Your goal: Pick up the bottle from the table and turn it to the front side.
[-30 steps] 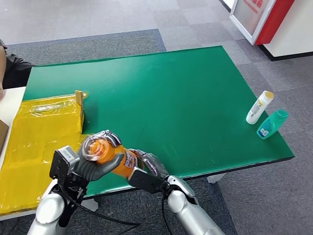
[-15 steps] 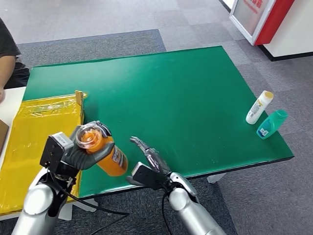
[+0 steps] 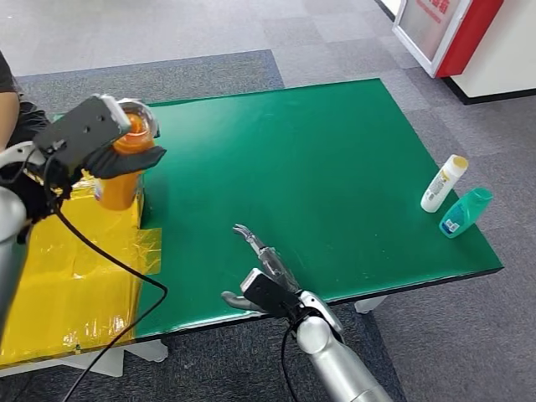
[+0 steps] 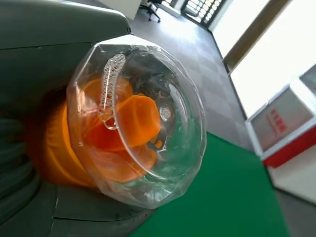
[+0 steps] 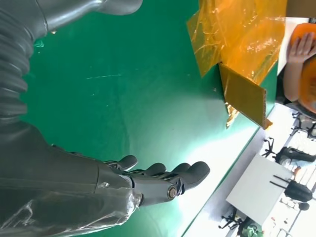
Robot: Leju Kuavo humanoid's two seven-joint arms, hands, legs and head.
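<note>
Bottle (image 3: 120,172): orange body under a clear domed cap, held in the air over the far left of the scene, above the edge where the yellow sheet meets the green mat; not touching any surface. Cap end points toward the camera and slightly up. In the left wrist view the clear cap (image 4: 139,121) shows an orange closure inside it.
Right hand (image 3: 265,276): nearest item, at the near edge of the green mat, centre-left. Empty; fingers stretched out and apart, pointing far and left, hovering well above the mat. The right wrist view shows the fingers (image 5: 164,173) extended side by side with nothing between them and the thumb.
Left hand (image 3: 110,151): raised on the far left, wrapped around the bottle's upper body; dark fingers cross the front of the bottle just under the cap.
Green mat (image 3: 303,167): covers most of the table (image 3: 442,272), bare across its middle.
Yellow sheet (image 3: 69,260): glossy film on the left, reaching the near edge; a cardboard flap (image 5: 244,96) stands upright at its far right corner.
White bottle (image 3: 444,183): standing on the right side of the mat, yellow cap pointing up.
Teal bottle (image 3: 466,212): standing just beside the white bottle, nearer and to its right, close to the mat's right edge.
Person (image 3: 9,109): partly seen at the far left edge, behind the raised arm.
</note>
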